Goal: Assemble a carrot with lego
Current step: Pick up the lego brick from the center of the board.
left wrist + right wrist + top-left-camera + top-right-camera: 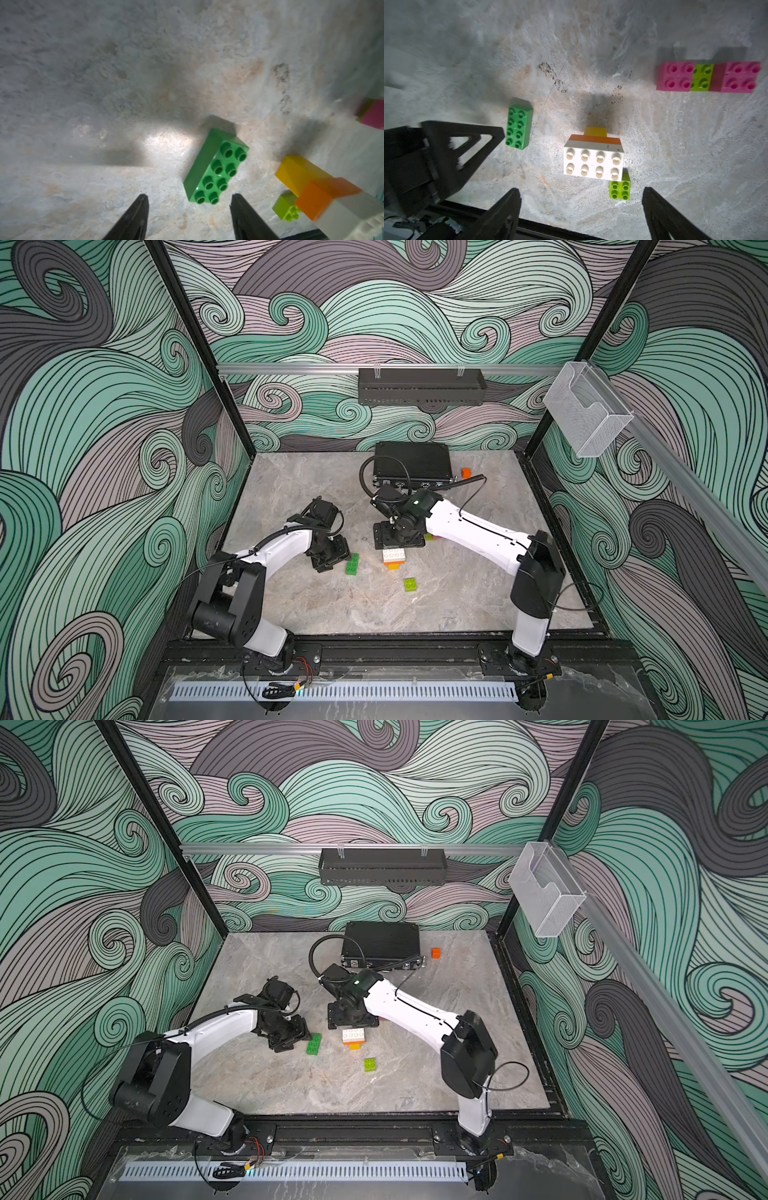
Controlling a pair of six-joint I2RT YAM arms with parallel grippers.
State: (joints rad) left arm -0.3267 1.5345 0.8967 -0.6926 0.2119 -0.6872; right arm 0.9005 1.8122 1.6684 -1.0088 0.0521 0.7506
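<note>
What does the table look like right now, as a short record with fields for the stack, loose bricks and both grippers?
stack: yellow, orange and white bricks joined, upright, white on top
loose: dark green brick beside the left gripper; loose lime brick near the stack
side group: second lime brick between two pink bricks
left gripper: open, empty
right gripper: open, empty, close to the stack
</note>
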